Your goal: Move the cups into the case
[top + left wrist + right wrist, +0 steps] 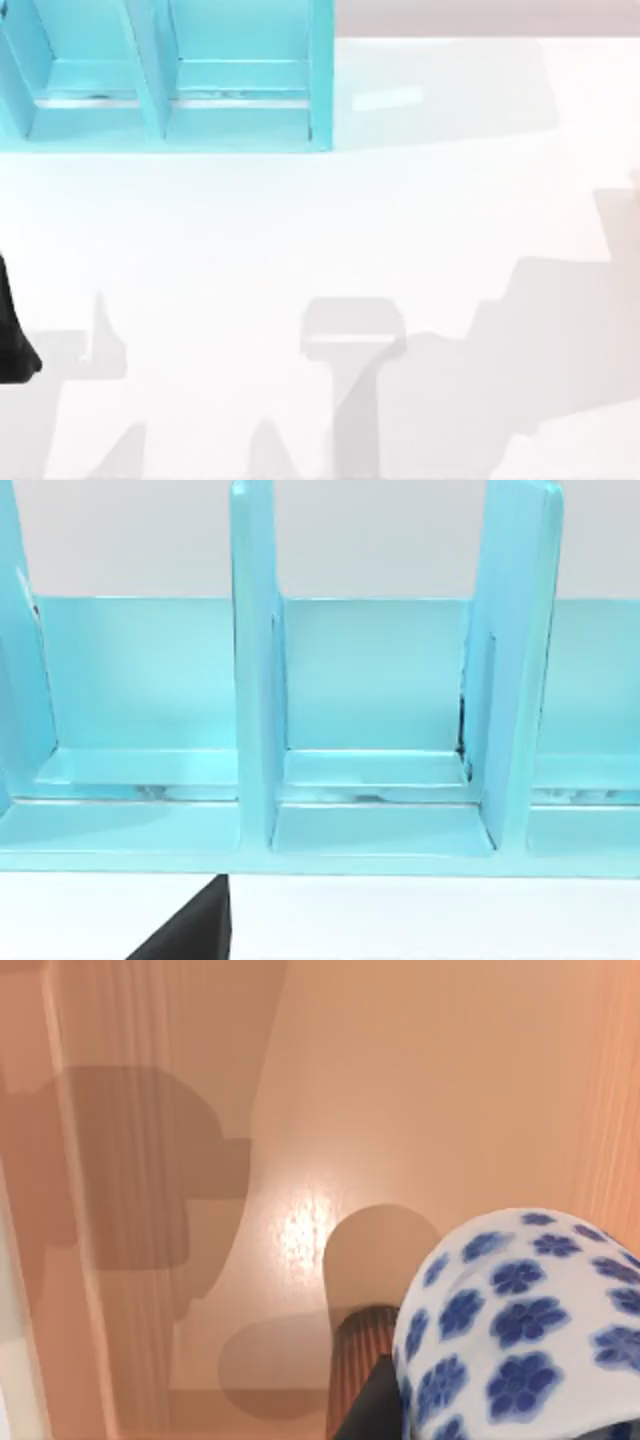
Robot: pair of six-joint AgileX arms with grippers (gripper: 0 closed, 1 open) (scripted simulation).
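Observation:
The turquoise case (170, 80) stands at the table's far left, its open compartments facing the front. In the left wrist view the case (380, 680) is close, with upright dividers, and a dark part of my left gripper (190, 935) pokes in just before its front edge. My left arm (15, 345) is a dark shape at the table's left edge. In the right wrist view the white cup with blue flowers (520, 1330) looms very close, and the reddish-brown ribbed cup (358, 1365) sits right beside it. A dark piece of my right gripper (375, 1410) lies between them.
The white table (330, 230) stretches wide in front of the case, crossed by grey shadows of the arms. Under the two cups in the right wrist view lies a smooth orange-tan surface (400, 1080) with shadows on it.

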